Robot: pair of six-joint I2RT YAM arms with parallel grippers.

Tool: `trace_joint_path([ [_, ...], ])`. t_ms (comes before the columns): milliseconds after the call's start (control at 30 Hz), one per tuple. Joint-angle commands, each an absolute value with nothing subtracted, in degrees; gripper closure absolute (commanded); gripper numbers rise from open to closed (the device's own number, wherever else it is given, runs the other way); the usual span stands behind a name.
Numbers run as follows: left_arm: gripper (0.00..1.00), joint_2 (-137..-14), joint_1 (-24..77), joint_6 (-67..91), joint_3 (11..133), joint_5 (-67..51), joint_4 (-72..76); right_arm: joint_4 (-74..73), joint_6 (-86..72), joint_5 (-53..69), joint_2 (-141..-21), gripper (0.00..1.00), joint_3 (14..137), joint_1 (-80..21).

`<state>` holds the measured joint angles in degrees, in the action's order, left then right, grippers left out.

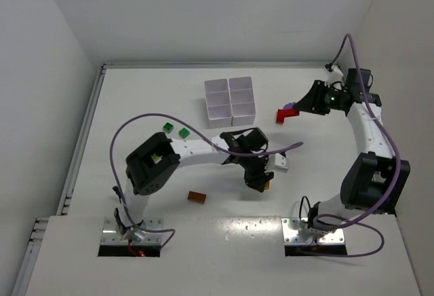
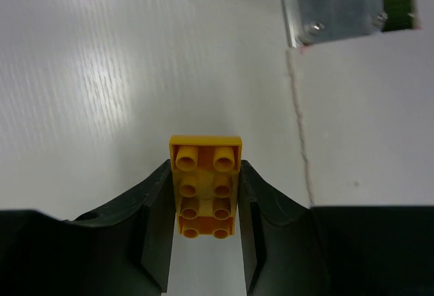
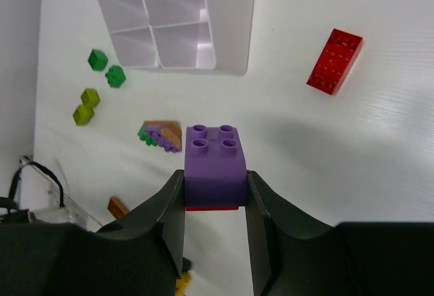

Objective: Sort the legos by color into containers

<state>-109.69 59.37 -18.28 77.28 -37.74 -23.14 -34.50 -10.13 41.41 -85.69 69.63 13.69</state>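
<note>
My left gripper (image 2: 205, 174) is shut on a yellow brick (image 2: 205, 186), held lengthwise between its fingers just over the table; in the top view it (image 1: 262, 182) is right of centre. My right gripper (image 3: 215, 174) is shut on a purple brick (image 3: 215, 160) with a red piece showing under it, held above the table right of the white tray (image 3: 230, 31). The top view shows this gripper (image 1: 298, 107), the purple brick (image 1: 290, 106) and the tray (image 1: 230, 100). All the tray cells that I can see are empty.
A red brick (image 3: 334, 60) lies right of the tray, also in the top view (image 1: 284, 115). Green bricks (image 3: 106, 68) (image 1: 175, 130), lime bricks (image 3: 85, 106), a purple-orange-green stack (image 3: 161, 135) and a brown brick (image 1: 196, 197) lie on the table. The right arm's base plate (image 2: 332, 4) is to the right of my left gripper.
</note>
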Motion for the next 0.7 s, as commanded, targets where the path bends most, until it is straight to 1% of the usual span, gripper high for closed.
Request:
trace_joint_path([
  [0, 0.94, -115.1, 61.0, -16.3, 83.6, -36.5, -16.2, -31.1, -16.3, 44.0, -86.4, 1.0, 72.7, 15.5],
  [133, 0.94, -120.0, 61.8, -13.4, 85.8, -37.2, -11.0, -32.2, -16.9, 45.5, -86.9, 1.0, 72.7, 17.7],
  [233, 0.87, -122.3, 61.8, -12.5, 87.0, -37.2, -9.5, -33.2, -16.9, 45.5, -86.4, 1.0, 72.1, 18.4],
  [267, 0.79, -122.8, 61.8, -12.5, 87.0, -37.8, -9.5, -33.2, -16.9, 46.0, -85.9, 1.0, 71.3, 19.1],
  [333, 0.69, -124.0, 61.8, -11.9, 87.6, -38.9, -9.5, -33.2, -16.9, 46.6, -85.9, 1.0, 70.0, 19.1],
  [367, 0.6, -124.0, 61.8, -11.9, 87.6, -38.9, -9.5, -32.7, -16.9, 46.6, -85.9, 1.0, 70.0, 19.1],
  [467, 0.5, -124.5, 62.3, -11.3, 88.2, -39.5, -9.5, -32.7, -16.9, 47.1, -85.3, 1.0, 69.4, 19.1],
  [500, 0.45, -124.5, 62.3, -10.7, 88.2, -39.5, -9.5, -32.7, -16.9, 47.1, -85.3, 1.0, 69.4, 19.1],
  [533, 0.43, -124.5, 62.3, -10.7, 88.2, -40.0, -9.5, -32.7, -16.9, 47.1, -85.3, 1.0, 69.4, 19.1],
  [567, 0.38, -123.8, 61.6, -10.1, 88.2, -40.0, -9.5, -32.2, -16.9, 47.6, -85.9, 1.0, 69.4, 19.1],
  [667, 0.34, -120.7, 61.0, -8.4, 88.2, -41.6, -9.5, -32.2, -16.9, 48.2, -86.4, 1.0, 69.4, 19.1],
])
